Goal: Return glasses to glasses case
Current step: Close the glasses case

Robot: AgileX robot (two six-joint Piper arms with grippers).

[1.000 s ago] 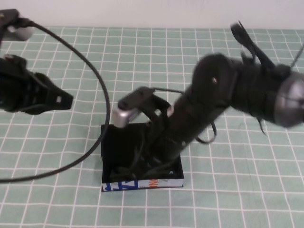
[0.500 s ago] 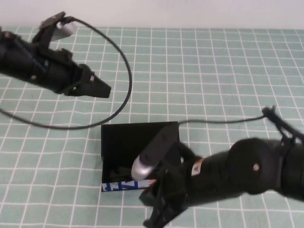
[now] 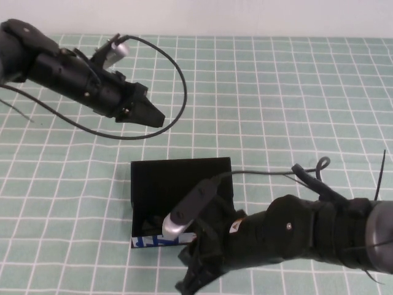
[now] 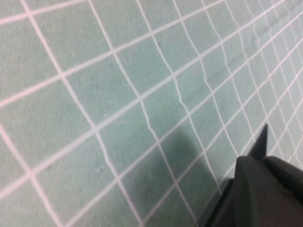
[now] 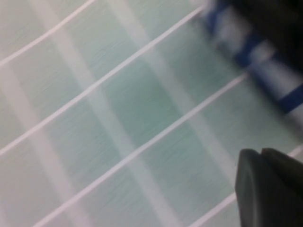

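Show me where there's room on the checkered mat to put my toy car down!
The far right of the mat, beyond the glasses case, is bare. So is the near left corner beside the case. It's crowded near the middle: the right gripper hangs by the case's printed front strip. The left gripper and its cable take the far left.

The right arm [image 3: 295, 236] covers the case's [image 3: 175, 184] four-o'clock corner and part of its white strip [image 3: 147, 241]. Whether the glasses lie inside cannot be told; the interior is uniformly dark. The right gripper [image 3: 187, 284] runs off the six-o'clock edge. The right wrist view is blurred.
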